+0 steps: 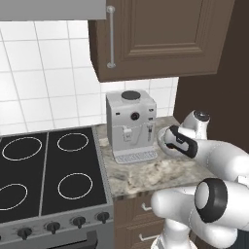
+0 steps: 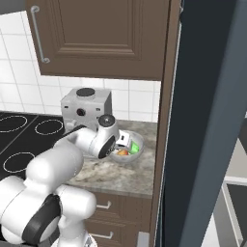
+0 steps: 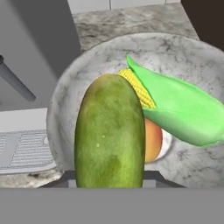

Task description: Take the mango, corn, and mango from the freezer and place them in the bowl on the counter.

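A: Left side first: the coffee machine [image 1: 130, 125] stands on the counter [image 1: 146, 177], and just right of it the gripper [image 3: 109, 177] hangs over the bowl [image 3: 87, 74].

B: Jaws closed on a green mango [image 3: 109, 135], held upright above the bowl's near side!

A: Already in the bowl: the corn [image 3: 175, 105], husk and all, lying over an orange mango [image 3: 153, 140]. Further right, the freezer [image 2: 207, 120] door stands open.

B: Here's the risk, as I judge it: the bowl is shallow and crowded. Let go this near the rim, and the mango could glance off the corn and roll out onto the counter.

A: Or nudge the bowl toward the coffee machine.
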